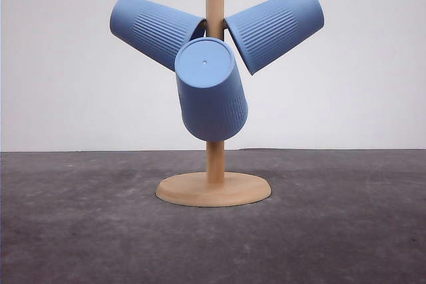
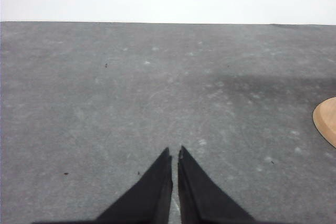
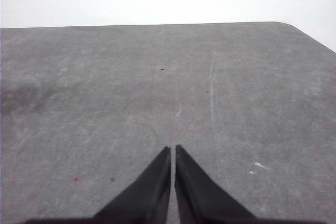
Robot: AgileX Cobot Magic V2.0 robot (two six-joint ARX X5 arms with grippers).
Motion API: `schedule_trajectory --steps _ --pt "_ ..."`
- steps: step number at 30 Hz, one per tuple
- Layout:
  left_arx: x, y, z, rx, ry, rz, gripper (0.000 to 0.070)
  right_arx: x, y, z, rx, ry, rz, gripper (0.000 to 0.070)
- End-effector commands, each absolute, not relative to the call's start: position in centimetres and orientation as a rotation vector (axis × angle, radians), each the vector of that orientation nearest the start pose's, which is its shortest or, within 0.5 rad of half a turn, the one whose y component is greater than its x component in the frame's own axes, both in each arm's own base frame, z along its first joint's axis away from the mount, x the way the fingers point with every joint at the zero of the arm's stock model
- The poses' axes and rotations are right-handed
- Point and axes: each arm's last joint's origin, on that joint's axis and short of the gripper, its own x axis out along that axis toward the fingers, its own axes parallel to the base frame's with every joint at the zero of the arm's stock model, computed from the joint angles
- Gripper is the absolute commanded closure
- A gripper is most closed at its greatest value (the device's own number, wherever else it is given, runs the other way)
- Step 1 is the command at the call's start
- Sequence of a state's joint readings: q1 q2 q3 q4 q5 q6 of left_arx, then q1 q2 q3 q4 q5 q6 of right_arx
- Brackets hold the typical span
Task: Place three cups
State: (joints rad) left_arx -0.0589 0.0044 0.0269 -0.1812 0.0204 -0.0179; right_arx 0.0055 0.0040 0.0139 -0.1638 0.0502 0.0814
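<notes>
Both grippers sit closed and empty: left gripper (image 2: 175, 153) has its black fingers pressed nearly together with a hairline gap, holding nothing, over bare gray table (image 2: 105, 103); right gripper (image 3: 172, 150) same, tips almost touching, nothing between them. All three cups hang on the wooden stand (image 1: 214, 164) at table center: left cup (image 1: 154, 30) tilted up-left, right cup (image 1: 276, 28) tilted up-right, front cup (image 1: 210, 90) base toward camera. Stand's round base edge (image 2: 326, 120) shows near the left gripper, apart from it.
</notes>
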Motion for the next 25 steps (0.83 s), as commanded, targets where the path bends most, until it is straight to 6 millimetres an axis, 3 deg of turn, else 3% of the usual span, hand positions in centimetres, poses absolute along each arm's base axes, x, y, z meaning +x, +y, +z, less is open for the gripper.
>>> schedule_trajectory --steps 1,25 --pt "9.55 -0.60 14.95 -0.005 0.179 -0.073 0.0700 9.61 -0.10 15.23 0.074 0.146 -0.053 0.0688" --pt "9.55 -0.60 14.95 -0.005 0.179 -0.073 0.0700 9.61 -0.10 15.23 0.074 0.146 -0.053 0.0688"
